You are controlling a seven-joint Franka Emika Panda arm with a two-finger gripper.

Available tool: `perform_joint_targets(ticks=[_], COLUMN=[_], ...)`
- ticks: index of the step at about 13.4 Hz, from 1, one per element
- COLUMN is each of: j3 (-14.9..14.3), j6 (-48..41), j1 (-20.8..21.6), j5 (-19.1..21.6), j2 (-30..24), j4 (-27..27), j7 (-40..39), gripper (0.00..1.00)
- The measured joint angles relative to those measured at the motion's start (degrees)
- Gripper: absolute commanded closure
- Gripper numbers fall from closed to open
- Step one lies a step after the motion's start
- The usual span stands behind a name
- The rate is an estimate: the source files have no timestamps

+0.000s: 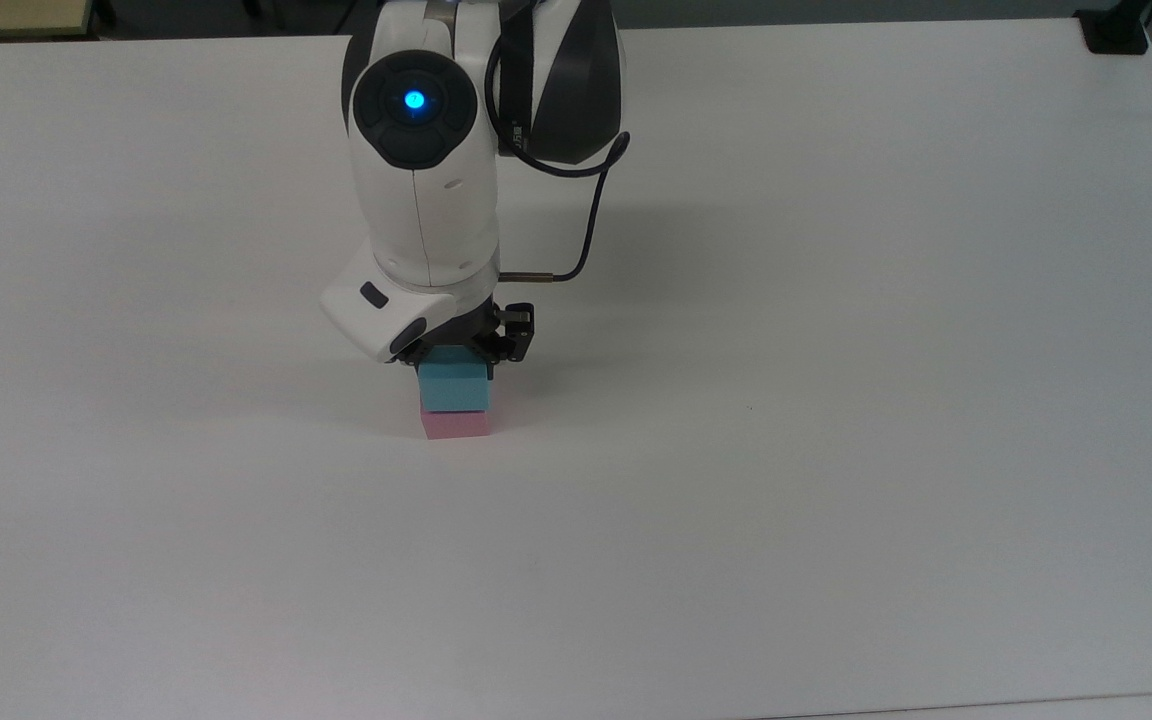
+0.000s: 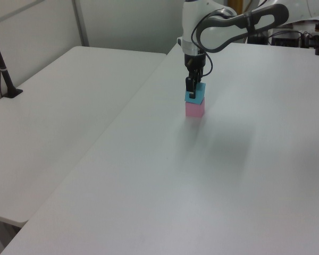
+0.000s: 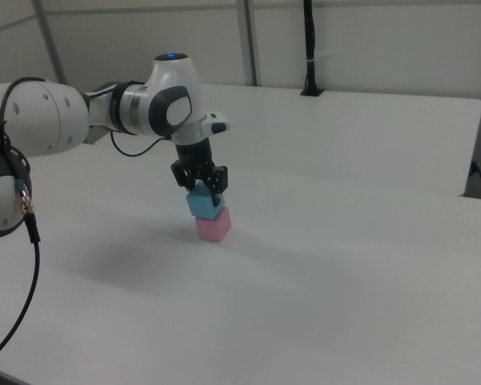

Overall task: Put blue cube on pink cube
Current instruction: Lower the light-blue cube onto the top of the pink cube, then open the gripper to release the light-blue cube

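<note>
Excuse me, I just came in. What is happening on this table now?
A Franka Panda arm is stacking two small cubes on a white table. Its gripper is shut on the blue cube, which sits on top of the pink cube. The stack looks slightly tilted and off-centre, and the blue cube is not yet released.

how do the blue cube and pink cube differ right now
The blue cube sits on top, while the pink cube rests on the table. The tool grips the blue cube; nothing grips the pink cube. Both are plain matte cubes of about the same size.
</note>
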State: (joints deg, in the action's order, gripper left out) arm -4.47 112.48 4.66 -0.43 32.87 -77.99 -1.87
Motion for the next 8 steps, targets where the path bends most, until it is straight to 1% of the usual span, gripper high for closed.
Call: perform_joint_targets(ticks=[1, 2, 3, 4, 5, 7, 8], j3=[0.00, 0.00, 0.00, 0.00, 0.00, -0.06, -0.08], j6=[0.00, 0.00, 0.00, 0.00, 0.00, 0.01, 0.01], j1=[-0.01, -0.01, -0.03, -0.06, -0.09, -0.16, -0.18], j5=[0.00, 0.00, 0.00, 0.00, 0.00, 0.00, 0.00], j2=[0.09, 0.15, 0.17, 0.17, 0.17, 0.19, 0.19], j4=[0.05, 0.11, 0.17, 0.18, 0.18, 0.18, 0.18], j7=[0.00, 0.00, 0.00, 0.00, 0.00, 0.00, 0.00], gripper=[0.60, 0.38, 0.30, 0.24, 0.23, 0.13, 0.12])
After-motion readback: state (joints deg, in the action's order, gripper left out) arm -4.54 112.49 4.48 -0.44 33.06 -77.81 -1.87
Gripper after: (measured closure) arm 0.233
